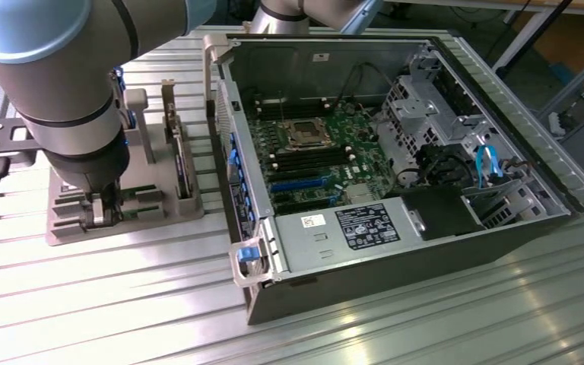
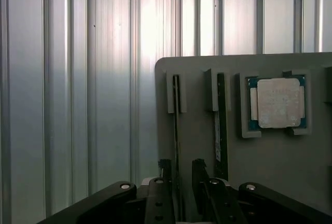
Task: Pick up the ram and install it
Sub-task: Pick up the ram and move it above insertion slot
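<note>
Ram (image 2: 177,125) (on edge in its gray holder (image 2: 259,167)) stands between fingers of the open claw (image 2: 181,166).

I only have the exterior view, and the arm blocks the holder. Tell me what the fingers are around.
Observer: In the wrist view the open gripper straddles a thin stick standing on edge in the gray holder.
Operator: Report what's beside it.
Observer: A second stick with a white label stands in the next slot, outside the fingers.
Operator: Give me the rest of the holder.
Observer: A silver-topped CPU lies flat in a square recess.
</note>
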Robot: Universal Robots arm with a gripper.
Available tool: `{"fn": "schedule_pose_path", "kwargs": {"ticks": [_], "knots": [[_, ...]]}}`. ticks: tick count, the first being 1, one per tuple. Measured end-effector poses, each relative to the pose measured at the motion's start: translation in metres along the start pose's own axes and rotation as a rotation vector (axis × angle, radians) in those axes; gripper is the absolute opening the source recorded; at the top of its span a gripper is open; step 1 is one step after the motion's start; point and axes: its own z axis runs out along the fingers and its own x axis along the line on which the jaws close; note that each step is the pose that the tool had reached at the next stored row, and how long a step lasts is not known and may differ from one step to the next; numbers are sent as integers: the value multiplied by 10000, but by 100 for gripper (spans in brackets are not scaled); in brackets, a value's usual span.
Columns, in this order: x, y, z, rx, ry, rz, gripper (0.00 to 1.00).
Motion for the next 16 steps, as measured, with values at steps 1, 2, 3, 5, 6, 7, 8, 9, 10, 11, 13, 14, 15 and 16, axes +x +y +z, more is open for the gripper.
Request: {"fn": "schedule_pose_path", "kwargs": {"ticks": [1,2,3,5,6,7,8,9,10,11,13,14,15,16], "knots": [[0,-18,0,1,0,0,30],[0,-39,-1,0,0,0,30],[0,-48,-2,-1,0,0,30],[0,-51,-2,-1,0,1,30],[0,-51,-2,0,0,1,30],[0,-52,-2,0,0,0,30],[0,-53,3,0,-1,0,30],[1,-54,23,1,-1,0,30],[1,-54,34,0,-1,0,30],[2,-54,41,0,0,0,30],[2,-54,42,-2,1,1,30],[2,-54,42,-2,1,0,30],[2,-56,44,0,0,0,30],[2,-66,45,3,-2,-2,30]]}}
